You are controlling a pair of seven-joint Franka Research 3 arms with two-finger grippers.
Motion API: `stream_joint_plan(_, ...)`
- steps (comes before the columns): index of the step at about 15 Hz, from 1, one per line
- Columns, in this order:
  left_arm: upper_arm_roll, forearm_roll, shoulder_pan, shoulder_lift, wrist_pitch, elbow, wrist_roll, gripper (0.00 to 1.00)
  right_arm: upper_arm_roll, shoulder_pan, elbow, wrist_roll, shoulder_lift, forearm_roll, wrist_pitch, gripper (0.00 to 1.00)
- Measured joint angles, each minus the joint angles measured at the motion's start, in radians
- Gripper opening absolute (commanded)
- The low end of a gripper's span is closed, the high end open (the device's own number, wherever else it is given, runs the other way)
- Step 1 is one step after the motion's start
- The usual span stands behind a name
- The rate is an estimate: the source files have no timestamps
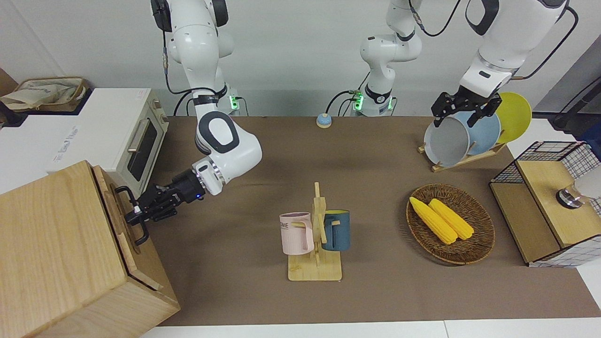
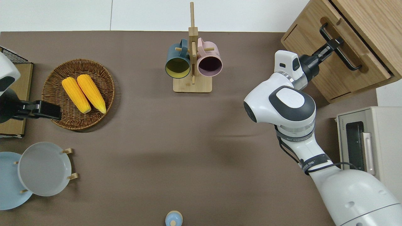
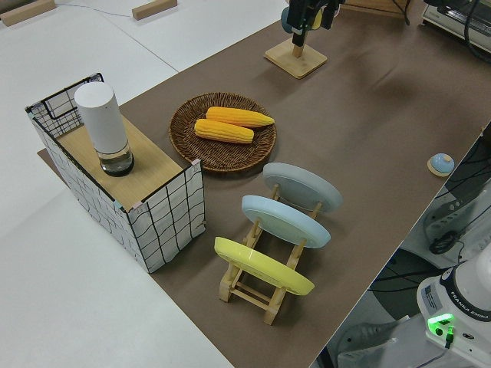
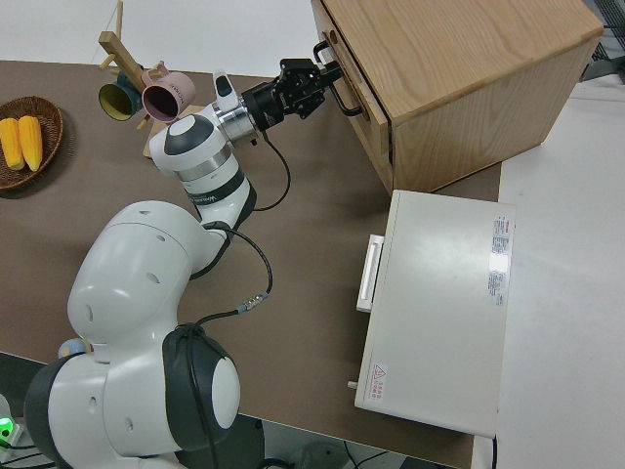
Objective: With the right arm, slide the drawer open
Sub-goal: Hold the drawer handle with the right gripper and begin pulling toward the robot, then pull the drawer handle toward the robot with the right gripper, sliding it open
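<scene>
A large pale wooden box (image 1: 61, 249) sits at the right arm's end of the table, farther from the robots than the white toaster oven (image 1: 122, 134). The drawer (image 2: 337, 59) is in the box's front, facing the middle of the table, and looks barely open, if at all. The right arm (image 1: 220, 150) reaches low across the brown table (image 1: 375, 291) toward it. The right gripper (image 1: 133, 215) is at the black bar handle (image 2: 340, 51), its jaws drawn narrow around the bar and apparently gripping it. The grasp step seems done. The next move calls for a straight pull away from the box, keeping the grip square on the bar. The left arm is parked; its gripper (image 1: 462, 110) is spread wide open.
</scene>
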Motion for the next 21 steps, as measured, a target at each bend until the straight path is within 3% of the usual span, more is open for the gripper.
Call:
stream_joint_plan(4, 0.000, 0.000, 0.000, 0.000, 0.000, 0.000, 0.000, 0.99, 0.008, 0.016, -0.005, -0.002, -0.004, 0.017, -0.025, 0.000)
stream_joint_plan(9, 0.000, 0.000, 0.000, 0.000, 0.000, 0.000, 0.000, 0.99, 0.096, 0.040, -0.013, -0.016, -0.008, 0.073, -0.160, 0.000)
stream_joint_plan(13, 0.000, 0.000, 0.000, 0.000, 0.000, 0.000, 0.000, 0.99, 0.135, 0.090, -0.016, -0.034, -0.013, 0.130, -0.250, 0.000)
stream_joint_plan(21, 0.000, 0.000, 0.000, 0.000, 0.000, 0.000, 0.000, 0.99, 0.157, 0.200, -0.016, -0.034, -0.015, 0.203, -0.359, 0.000)
